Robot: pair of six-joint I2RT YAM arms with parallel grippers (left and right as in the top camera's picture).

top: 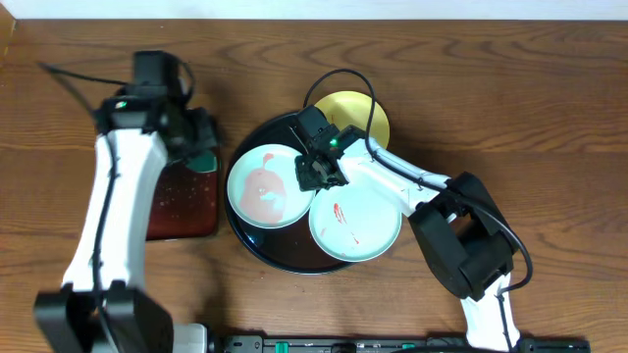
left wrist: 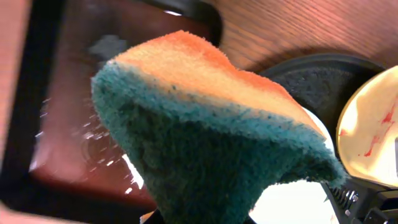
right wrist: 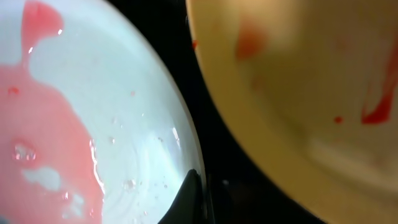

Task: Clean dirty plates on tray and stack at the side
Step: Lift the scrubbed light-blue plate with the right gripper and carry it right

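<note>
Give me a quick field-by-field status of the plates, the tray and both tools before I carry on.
round tray: holds both mint plates; yellow plate overlaps its far rim
left mint plate: broad pink sauce smear
right mint plate: thin red streaks
yellow plate: red streaks, partly hidden by right arm
left tool: shut on sponge, above rectangular tray
right tool: shut on left mint plate's rim, low between left mint plate and yellow plate
stacked: no plate yet
</note>
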